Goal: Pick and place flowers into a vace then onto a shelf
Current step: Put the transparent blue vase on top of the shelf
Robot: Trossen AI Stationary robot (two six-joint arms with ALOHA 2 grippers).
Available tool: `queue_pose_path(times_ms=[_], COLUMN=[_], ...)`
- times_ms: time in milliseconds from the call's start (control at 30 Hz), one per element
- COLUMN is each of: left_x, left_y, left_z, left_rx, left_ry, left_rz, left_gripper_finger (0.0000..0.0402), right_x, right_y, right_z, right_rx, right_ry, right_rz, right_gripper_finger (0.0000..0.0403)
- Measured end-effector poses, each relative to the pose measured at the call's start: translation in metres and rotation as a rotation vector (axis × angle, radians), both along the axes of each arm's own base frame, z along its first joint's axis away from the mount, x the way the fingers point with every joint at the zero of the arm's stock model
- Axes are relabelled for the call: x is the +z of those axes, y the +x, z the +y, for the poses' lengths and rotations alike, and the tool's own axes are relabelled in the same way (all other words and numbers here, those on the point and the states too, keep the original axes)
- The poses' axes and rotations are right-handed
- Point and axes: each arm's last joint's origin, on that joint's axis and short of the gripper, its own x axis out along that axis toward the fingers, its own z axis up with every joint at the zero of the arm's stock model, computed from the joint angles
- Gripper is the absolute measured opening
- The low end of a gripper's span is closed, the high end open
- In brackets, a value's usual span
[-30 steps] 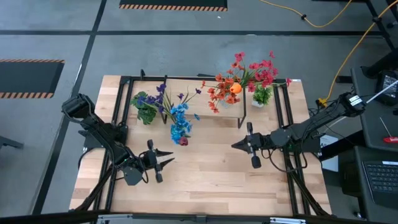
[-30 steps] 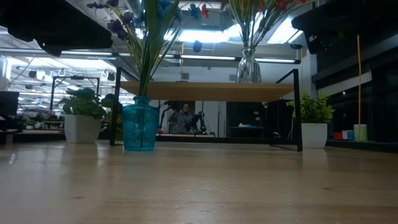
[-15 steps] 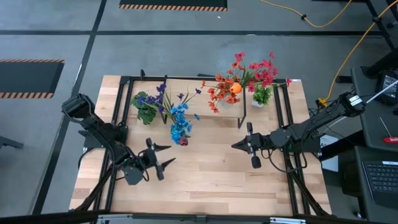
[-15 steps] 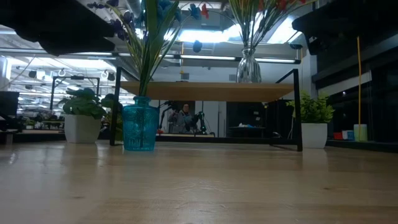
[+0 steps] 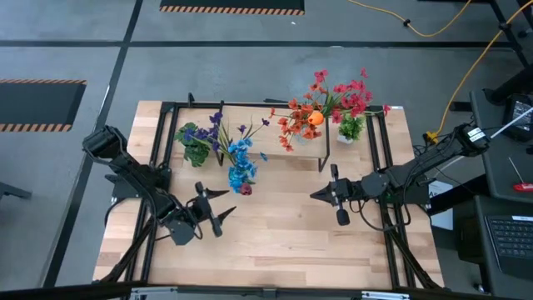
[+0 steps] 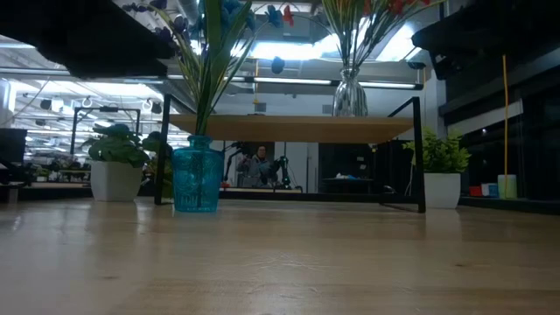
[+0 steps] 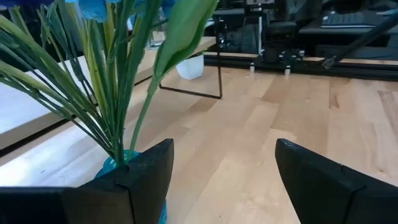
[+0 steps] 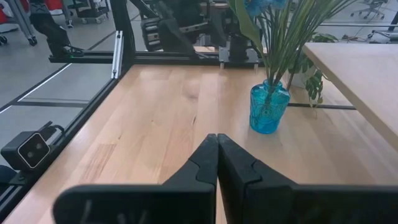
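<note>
So we've got the translucent blue glass vase (image 6: 196,178) standing on the light wooden tabletop (image 5: 275,225), centre-left in the high view, just in front of the low wooden shelf on thin black legs (image 6: 297,127). It holds the long green-stemmed blue and purple flowers (image 5: 240,158). A clear glass vase (image 6: 349,94) with red and orange flowers (image 5: 329,104) sits on the shelf, upper right of centre.

Our left gripper (image 5: 210,208) hovers lower left of the blue vase with its fingers spread wide and nothing between them; in its wrist view the vase peeks out beside one finger (image 7: 149,174). Our right gripper (image 5: 321,194) waits right of centre, fingers pressed together, empty.

Looks like the step is grabbing the blue vase for the shelf. We'd centre the fingers around the glass body, below the stems, keep it upright, then lift clear of the shelf edge and away from the small leafy potted plant (image 6: 112,162) beside it.
</note>
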Motion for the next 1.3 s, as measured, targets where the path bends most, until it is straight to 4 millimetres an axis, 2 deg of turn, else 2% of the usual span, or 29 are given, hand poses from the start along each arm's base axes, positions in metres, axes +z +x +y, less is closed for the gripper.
queue_pose_path(times_ms=[300, 500, 900, 1300], left_x=[-0.008, -0.011, -0.021, -0.023], left_y=[0.022, 0.024, 0.024, 0.033], left_z=[0.032, 0.042, 0.062, 0.080], left_rx=[0.063, 0.125, 0.247, 0.251], left_ry=[0.004, 0.034, -0.054, -0.129], left_rz=[0.100, 0.124, 0.131, 0.181], left_gripper_finger=[0.0272, 0.0272, 0.0272, 0.0272], right_x=[0.000, 0.000, 0.000, 0.000], right_y=[0.000, 0.000, 0.000, 0.000], right_z=[0.000, 0.000, 0.000, 0.000], right_rx=[0.002, 0.002, 0.002, 0.002], right_ry=[-0.010, -0.012, -0.014, -0.014], right_rz=[-0.002, -0.002, -0.001, -0.002], right_gripper_finger=[0.0008, 0.0008, 0.0008, 0.0008])
